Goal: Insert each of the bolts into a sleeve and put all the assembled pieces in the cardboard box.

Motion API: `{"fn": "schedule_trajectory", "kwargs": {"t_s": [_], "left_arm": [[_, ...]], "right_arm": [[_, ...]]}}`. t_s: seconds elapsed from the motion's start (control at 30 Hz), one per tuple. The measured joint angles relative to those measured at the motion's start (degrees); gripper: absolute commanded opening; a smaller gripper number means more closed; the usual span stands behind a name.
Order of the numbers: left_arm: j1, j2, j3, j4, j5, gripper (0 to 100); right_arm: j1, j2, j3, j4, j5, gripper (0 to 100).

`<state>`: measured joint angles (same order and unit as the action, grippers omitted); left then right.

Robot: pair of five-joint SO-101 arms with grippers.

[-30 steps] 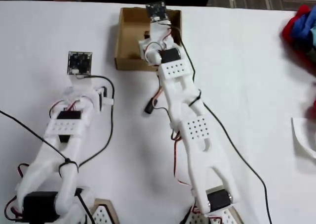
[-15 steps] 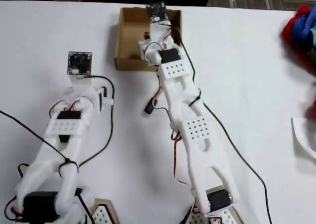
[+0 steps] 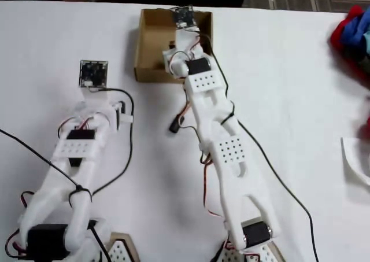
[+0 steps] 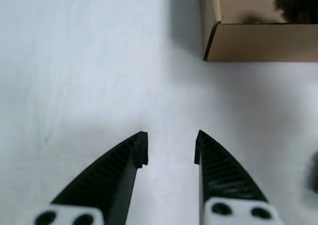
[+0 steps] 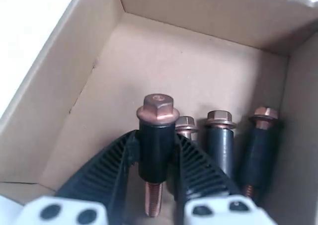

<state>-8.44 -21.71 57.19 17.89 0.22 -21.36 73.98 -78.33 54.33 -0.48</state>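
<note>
Three finished pieces point(image 5: 221, 145) lie side by side inside the cardboard box point(image 5: 64, 101), each a copper bolt pushed through a dark sleeve, all close to one wall. Fourth piece point(image 5: 155, 155), same build, stands upright inside the box walls, just beside those three. It is clamped at the sleeve by the right hand point(image 5: 155, 138). Whether its threaded tip touches the box floor I cannot tell.

Progress, as I judge it: assembly looks done, with no loose bolt or sleeve anywhere around the box. What is left is to release the fourth piece and lift clear.

Left hand point(image 4: 170, 148) sits outside the box near one corner, over bare surface point(image 4: 74, 61). Its fingers are parted by a moderate gap with nothing between them.

Against a second ago, the high view shows the right arm's wrist shifted slightly within the box. The left arm shows no change.
</note>
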Motion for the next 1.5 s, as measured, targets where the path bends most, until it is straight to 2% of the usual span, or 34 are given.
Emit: {"fn": "schedule_trajectory", "kwargs": {"t_s": [0.17, 0.23, 0.4, 0.5, 0.93, 1.3, 1.43, 1.5], "left_arm": [[0.0, 0.0, 0.0, 0.0, 0.0, 17], [0.0, 0.0, 0.0, 0.0, 0.0, 17], [0.0, 0.0, 0.0, 0.0, 0.0, 17], [0.0, 0.0, 0.0, 0.0, 0.0, 17], [0.0, 0.0, 0.0, 0.0, 0.0, 17], [0.0, 0.0, 0.0, 0.0, 0.0, 17], [0.0, 0.0, 0.0, 0.0, 0.0, 17], [-0.09, 0.0, 0.0, 0.0, 0.0, 17]], "right_arm": [[0.0, 0.0, 0.0, 0.0, 0.0, 16.6], [-0.35, 0.0, -0.09, 0.0, 0.0, 18.7], [-1.67, -0.09, -0.18, 0.62, 0.0, 14.4], [-1.76, -0.09, -0.35, 0.62, 3.08, 13.4], [-0.79, -0.09, -3.87, 6.07, 5.19, 13.4], [2.9, -0.09, -3.96, 9.76, 5.19, 13.4], [3.52, -1.14, -6.51, 14.77, 5.19, 13.2], [3.69, -2.9, -8.79, 18.55, 5.19, 9.2]]}}
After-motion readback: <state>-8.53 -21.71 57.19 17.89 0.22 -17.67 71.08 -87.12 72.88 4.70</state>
